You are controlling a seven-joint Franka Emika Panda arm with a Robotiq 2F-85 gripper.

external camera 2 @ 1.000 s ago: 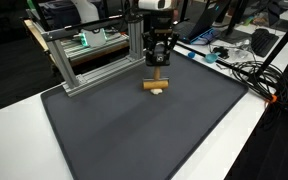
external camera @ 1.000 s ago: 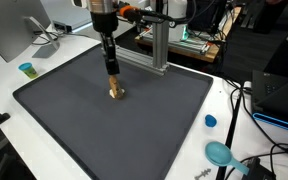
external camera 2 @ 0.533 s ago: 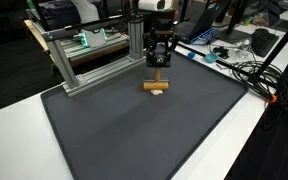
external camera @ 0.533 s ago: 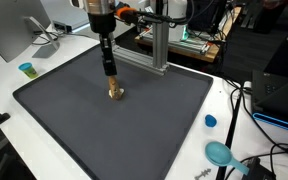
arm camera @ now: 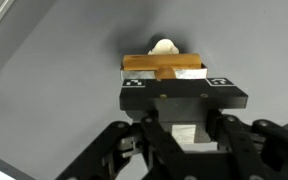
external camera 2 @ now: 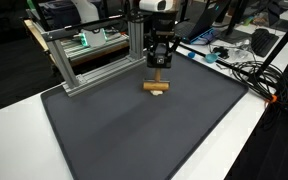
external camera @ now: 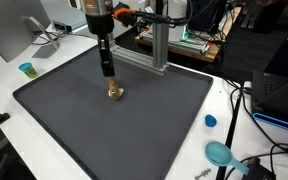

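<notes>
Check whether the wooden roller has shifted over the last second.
No. In both exterior views the roller is held above about the same spot on the mat, no nearer the metal frame than before.

- The mat [external camera: 134, 125] lies on the bench [external camera: 4, 95].
- The wooden roller [external camera: 116, 92] is held above the mat, nearer its rear edge.
- The gripper [external camera: 108, 73] holds the roller.
- The metal frame [external camera: 156, 50] stands behind the mat.
- The small cup [external camera: 26, 69] stands on the bench, beyond the mat's corner.
</notes>
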